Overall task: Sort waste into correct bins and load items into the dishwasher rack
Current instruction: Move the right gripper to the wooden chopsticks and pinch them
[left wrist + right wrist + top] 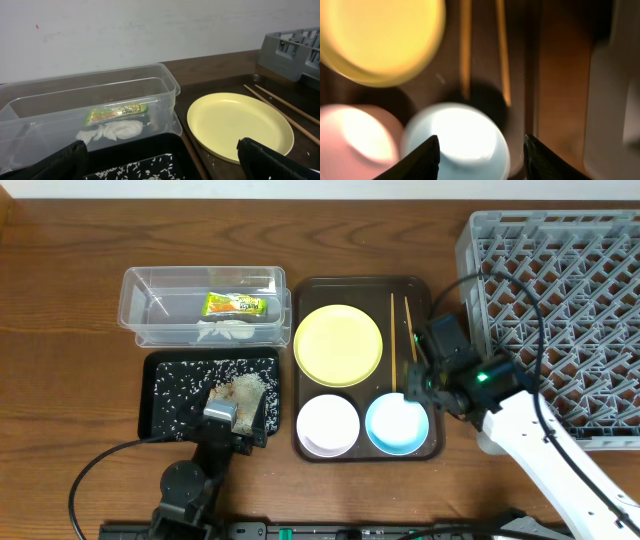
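- Left gripper (160,151), lower centre of its wrist view: fingers spread wide, I see nothing held; tips in view above the bottom edge.
- Snack wrapper (117,114) and tissue (112,131) lie in clear tub (167,82), mid-left.
- Right gripper (481,146): spread, empty, over light-blue bowl (455,135); view blurred.

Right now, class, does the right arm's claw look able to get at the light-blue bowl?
Probably yes. The right claw hangs open just above the light-blue bowl, and nothing lies between them. The one thing to mind is the white bowl, close beside it.
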You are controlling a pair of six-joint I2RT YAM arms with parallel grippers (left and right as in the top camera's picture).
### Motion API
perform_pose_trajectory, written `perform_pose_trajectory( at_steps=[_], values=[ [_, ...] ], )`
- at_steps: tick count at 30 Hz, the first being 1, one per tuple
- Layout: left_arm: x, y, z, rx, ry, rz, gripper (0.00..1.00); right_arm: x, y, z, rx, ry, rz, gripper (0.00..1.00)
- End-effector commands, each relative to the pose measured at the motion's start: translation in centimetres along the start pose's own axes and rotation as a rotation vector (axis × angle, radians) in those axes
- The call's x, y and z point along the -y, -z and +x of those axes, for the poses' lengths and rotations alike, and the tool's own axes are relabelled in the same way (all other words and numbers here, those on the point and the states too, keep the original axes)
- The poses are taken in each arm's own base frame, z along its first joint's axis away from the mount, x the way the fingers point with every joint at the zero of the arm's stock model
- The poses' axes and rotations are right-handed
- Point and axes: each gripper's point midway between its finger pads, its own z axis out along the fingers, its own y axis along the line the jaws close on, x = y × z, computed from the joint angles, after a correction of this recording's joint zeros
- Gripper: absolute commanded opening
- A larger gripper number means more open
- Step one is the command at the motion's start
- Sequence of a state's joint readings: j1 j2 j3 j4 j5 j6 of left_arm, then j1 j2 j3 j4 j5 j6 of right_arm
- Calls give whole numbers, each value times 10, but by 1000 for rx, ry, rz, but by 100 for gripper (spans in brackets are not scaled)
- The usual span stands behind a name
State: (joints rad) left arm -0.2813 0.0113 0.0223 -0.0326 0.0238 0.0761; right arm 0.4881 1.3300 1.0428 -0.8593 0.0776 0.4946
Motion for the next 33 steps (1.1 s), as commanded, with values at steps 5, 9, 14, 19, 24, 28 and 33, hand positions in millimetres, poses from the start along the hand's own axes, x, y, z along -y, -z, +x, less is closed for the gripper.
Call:
perform_pose_trajectory(
  at_steps=[5, 9, 14, 19, 24, 28, 33],
  values=[
    [-2, -1, 17, -50, -3, -11, 97, 3, -24, -36, 101, 18, 44, 50],
    [-2, -1, 17, -50, -3, -11, 97, -5, -62, -35, 32, 21, -3, 44],
    [-2, -1, 17, -50, -3, -11, 97, -1, -105, -35, -6, 52, 17, 36],
    [-2, -1, 17, -50, -3, -11, 97, 4, -135, -27, -45, 64, 41, 29],
    [-2, -1, 17, -50, -3, -11, 97, 4, -155, -19, -80, 64, 35, 24],
    [-2, -1, 17, -50, -3, -11, 97, 3, -159, -16, -91, 60, 32, 13],
    [-2, -1, 17, -50, -3, -10, 97, 3, -149, -25, -75, 53, 28, 1]
  ],
)
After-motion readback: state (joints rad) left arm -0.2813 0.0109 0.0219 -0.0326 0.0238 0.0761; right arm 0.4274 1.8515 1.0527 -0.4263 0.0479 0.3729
